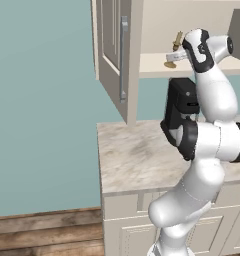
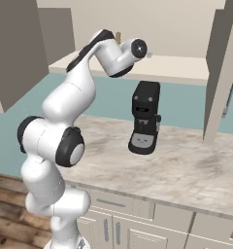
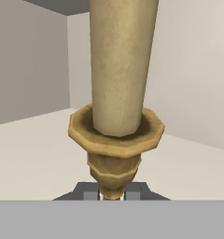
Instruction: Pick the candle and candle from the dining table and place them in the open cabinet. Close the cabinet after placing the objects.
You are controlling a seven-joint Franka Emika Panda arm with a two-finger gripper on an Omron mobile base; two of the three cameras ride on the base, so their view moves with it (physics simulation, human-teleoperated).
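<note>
White arm reaches up, tool [image 3: 112, 192] gripping candle [image 3: 118, 70] inside cabinet [image 1: 157, 65].

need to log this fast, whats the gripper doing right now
Gripper: shut on the candle, holding it by its brass stem inside the cabinet.

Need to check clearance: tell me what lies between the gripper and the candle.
Nothing lies between them. In the hand view the gripper is shut on the candle, clasping the brass stem just below its cup, over the cabinet shelf.

The cream shelf [image 2: 176, 68] of the open cabinet [image 1: 114, 55] is above the marble counter [image 2: 186, 170], where a black coffee machine [image 2: 145, 119] stands.
</note>
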